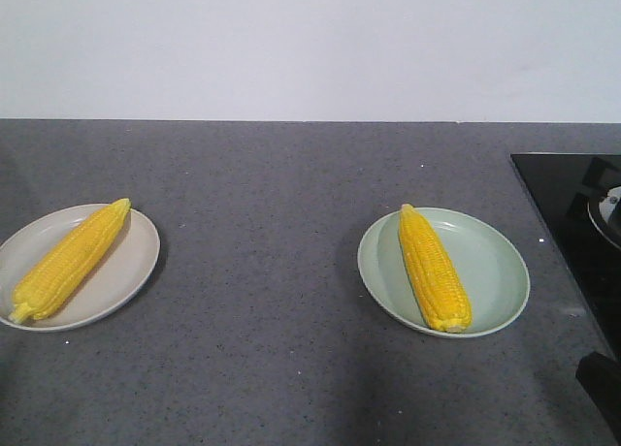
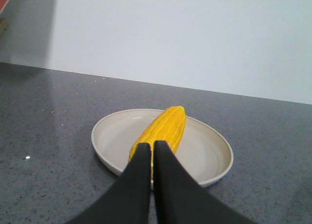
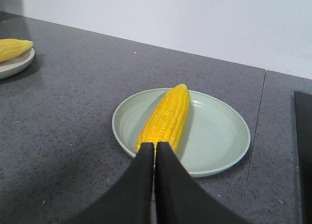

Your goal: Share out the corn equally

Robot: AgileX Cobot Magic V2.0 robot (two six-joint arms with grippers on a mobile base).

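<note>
Here each corn cob (image 1: 68, 260) (image 1: 434, 269) lies lengthwise, tip rearward; both pincers (image 2: 152, 147) (image 3: 155, 146) closed, empty.

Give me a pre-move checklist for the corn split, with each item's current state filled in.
1. Beige plate holds one corn cob: ok.
2. Green plate holds one corn cob: ok.
3. No loose cob on the counter in the front view: ok.
4. Left gripper shut and holding nothing, short of its cob: ok.
5. Right gripper shut and holding nothing: ok.
6. Cobs lie wholly inside the plate rims: not ok on either.
</note>
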